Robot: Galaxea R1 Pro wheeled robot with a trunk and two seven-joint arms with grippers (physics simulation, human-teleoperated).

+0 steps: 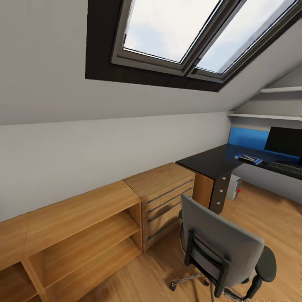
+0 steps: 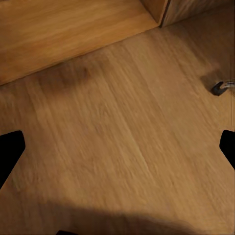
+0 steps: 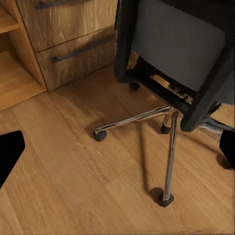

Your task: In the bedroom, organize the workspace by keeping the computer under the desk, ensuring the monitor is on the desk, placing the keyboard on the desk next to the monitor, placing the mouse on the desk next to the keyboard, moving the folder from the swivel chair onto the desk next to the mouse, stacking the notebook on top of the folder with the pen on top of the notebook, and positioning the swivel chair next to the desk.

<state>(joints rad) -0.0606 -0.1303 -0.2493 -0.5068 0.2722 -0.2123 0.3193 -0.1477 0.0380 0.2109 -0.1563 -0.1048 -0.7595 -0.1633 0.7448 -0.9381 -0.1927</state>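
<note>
The swivel chair [image 1: 222, 247] stands on the wood floor with its grey back toward me, hiding the seat. Its chrome base [image 3: 169, 122] lies just beyond my open right gripper [image 3: 117, 152]. At the far right, the black desk [image 1: 209, 161] carries the monitor [image 1: 285, 142], the keyboard [image 1: 287, 167] in front of it, and a flat blue item [image 1: 248, 158] too small to name. The computer [image 1: 235, 187] sits under the desk. My left gripper [image 2: 117, 152] hangs open over bare floor, with one chair castor [image 2: 218, 88] beyond it. The mouse, notebook, pen and folder cannot be made out.
A low oak shelf unit [image 1: 84, 226] and oak drawers [image 1: 165, 197] line the sloped wall on the left, next to the desk's end. A dark-framed skylight [image 1: 184, 33] is overhead. Wall shelves [image 1: 268, 116] hang above the desk. The chair stands between me and the desk.
</note>
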